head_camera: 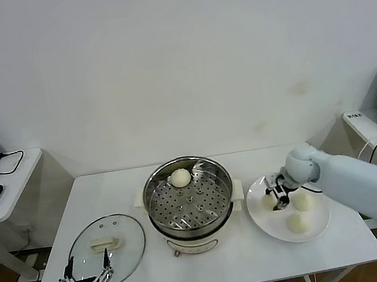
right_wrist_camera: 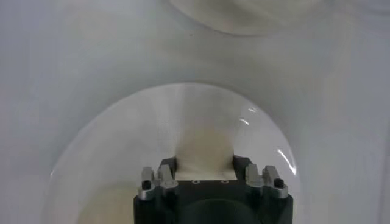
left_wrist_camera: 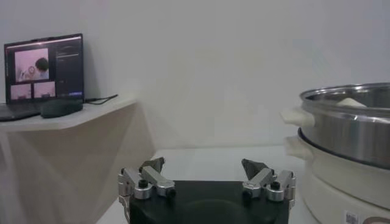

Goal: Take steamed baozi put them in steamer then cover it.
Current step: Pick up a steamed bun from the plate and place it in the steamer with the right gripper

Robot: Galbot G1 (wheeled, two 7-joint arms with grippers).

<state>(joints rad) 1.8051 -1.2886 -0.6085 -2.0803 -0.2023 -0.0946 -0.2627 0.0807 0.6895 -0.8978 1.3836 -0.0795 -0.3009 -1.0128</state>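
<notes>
From the head camera we see the steamer at the middle of the white table, one bun already lying on its perforated floor toward the far rim. The glass lid lies flat on the table to the steamer's left, and just in front of it our left gripper waits with its fingers spread wide, holding nothing. To the steamer's right, our right gripper is down on the white plate at the bun nearest the steamer, while two more buns sit beside it. In the left wrist view we confirm the left gripper gaping and idle, with the steamer's steel wall off to one side and a bun's top just showing over the rim. In the right wrist view, the right gripper has its fingers on either side of a cream bun on the plate, closed against it. We judge the second bun's pickup to be in hand; next comes a gentle lift clear of the plate and a carry over the steamer's rim without squashing the soft dough.
</notes>
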